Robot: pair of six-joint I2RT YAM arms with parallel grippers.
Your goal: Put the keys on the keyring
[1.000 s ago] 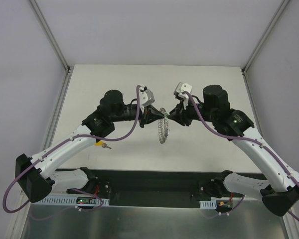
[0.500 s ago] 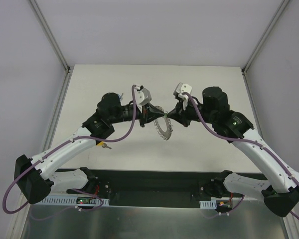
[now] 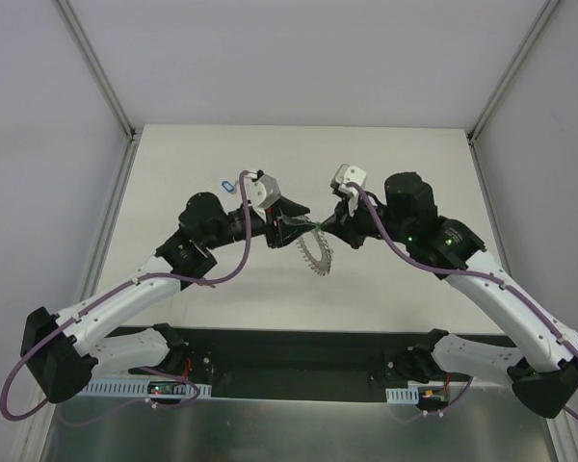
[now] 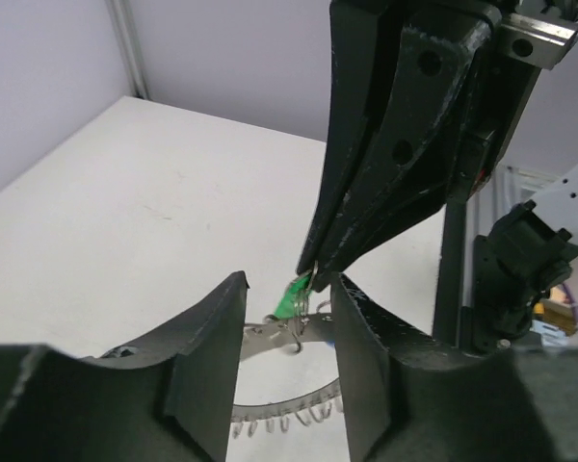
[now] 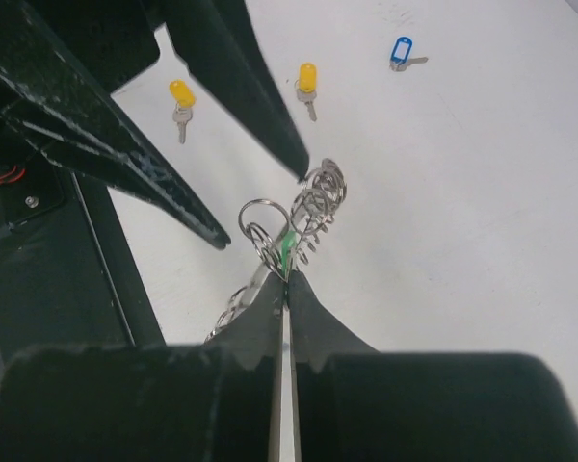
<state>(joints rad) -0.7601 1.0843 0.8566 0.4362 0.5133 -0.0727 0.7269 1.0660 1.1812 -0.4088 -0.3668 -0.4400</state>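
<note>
Scene: 2 robot arms reach in from the near edge of a white counter [image 3: 405, 164] and meet tip to tip above its middle.

Right pincer [image 5: 285, 274]: its 2 fingers are pressed together, with only a hairline seam between them. A sliver of green plastic is clamped at the very tips.

Green key [image 4: 294, 296]: its head is pinched in the right pincer and held up off the counter. From the left wrist view it sits in the gap between the left arm's fingers, touching neither as far as I can see.

Left pincer [image 3: 299, 227]: its jaws stand apart. The 2 black fingers [image 4: 212, 356] flank the green key and the top of the ring without closing on anything.

Keyring [image 3: 315, 253]: a large grey ring with small wire loops all along its rim. It hangs tilted in the air just under the 2 meeting pincers, clear of the counter. The top of its rim is right at the right pincer's tips. I cannot tell whether the ring itself is pinched there or only hangs from the key.

Blue key [image 3: 227, 183]: lies flat on the counter just beyond the left arm's wrist, well apart from the ring.

Yellow key [image 5: 181, 96]: lies on the counter, seen past the left arm's fingers in the right wrist view.

Second yellow key [image 5: 307, 79]: lies near the first, not touching it.
</note>
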